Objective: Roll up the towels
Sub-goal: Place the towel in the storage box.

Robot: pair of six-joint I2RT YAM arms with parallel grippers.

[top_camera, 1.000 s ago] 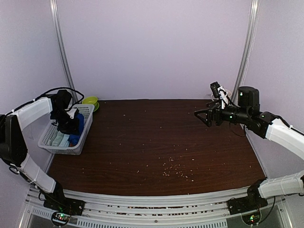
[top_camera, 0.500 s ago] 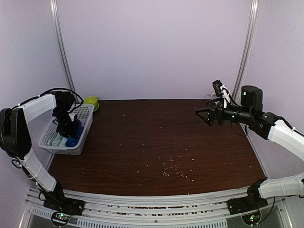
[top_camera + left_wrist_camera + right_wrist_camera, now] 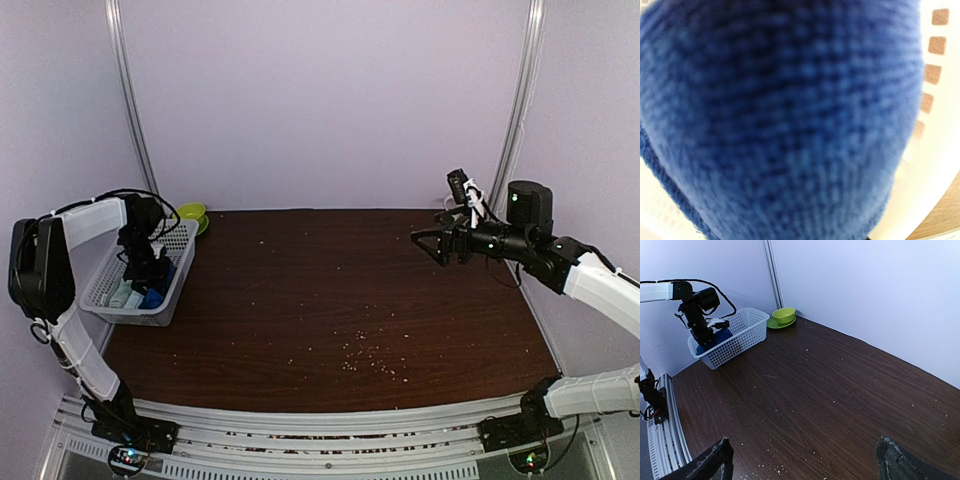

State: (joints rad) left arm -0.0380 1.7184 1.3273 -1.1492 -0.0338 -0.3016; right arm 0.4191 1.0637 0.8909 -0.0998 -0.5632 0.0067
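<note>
The royal blue towel (image 3: 780, 115) fills the left wrist view, blurred and very close, so my left fingers are hidden there. In the top view the blue towel (image 3: 156, 292) lies inside the white basket (image 3: 183, 262), beside the pale mint-green towel (image 3: 124, 293). My left gripper (image 3: 142, 268) reaches down into the basket onto the blue towel; how its jaws stand does not show. My right gripper (image 3: 426, 246) hovers above the table's far right, wide open with nothing between its fingers. The right wrist view shows the right gripper (image 3: 803, 441) over bare wood, far from the blue towel (image 3: 723, 334).
The white lattice basket (image 3: 742, 335) stands at the table's far left edge. A green bowl on a green plate (image 3: 190, 213) sits behind it by the back wall, seen too in the right wrist view (image 3: 783, 315). Pale crumbs dot the dark wooden table (image 3: 340, 300).
My left gripper has sunk deeper into the basket. The right arm has barely moved.
</note>
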